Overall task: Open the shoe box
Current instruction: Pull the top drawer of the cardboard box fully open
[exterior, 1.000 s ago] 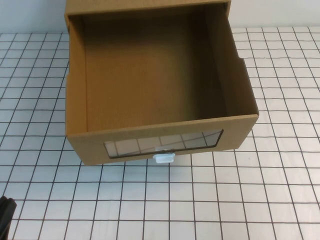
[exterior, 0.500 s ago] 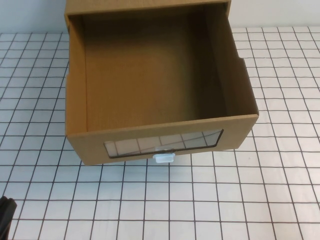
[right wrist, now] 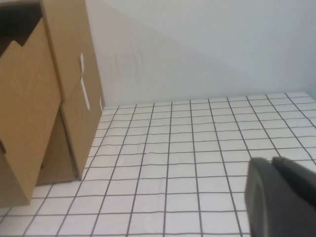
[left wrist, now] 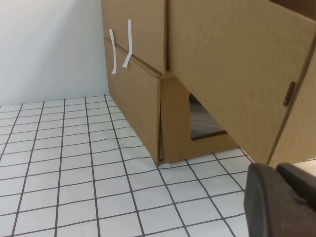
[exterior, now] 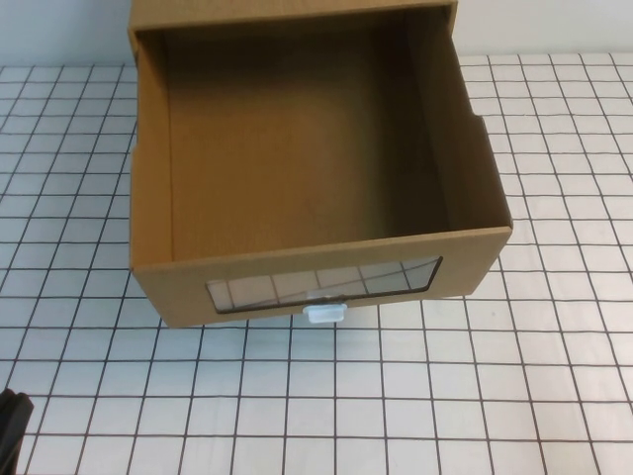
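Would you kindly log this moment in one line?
shoe box: slid open, empty | left gripper: shut, left of box | right gripper: shut, right of box

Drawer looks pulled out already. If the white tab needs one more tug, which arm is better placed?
Probably left. The left claw shows at the high view's near-left corner, its camera close to the shoe box. The right claw, shut, is outside the high view, farther from the box.

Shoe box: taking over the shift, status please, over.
Left gripper shut, parked at table's near-left corner. Right gripper shut, out on the right side, touching nothing. Shoe box open, inside empty. Nothing blocking.
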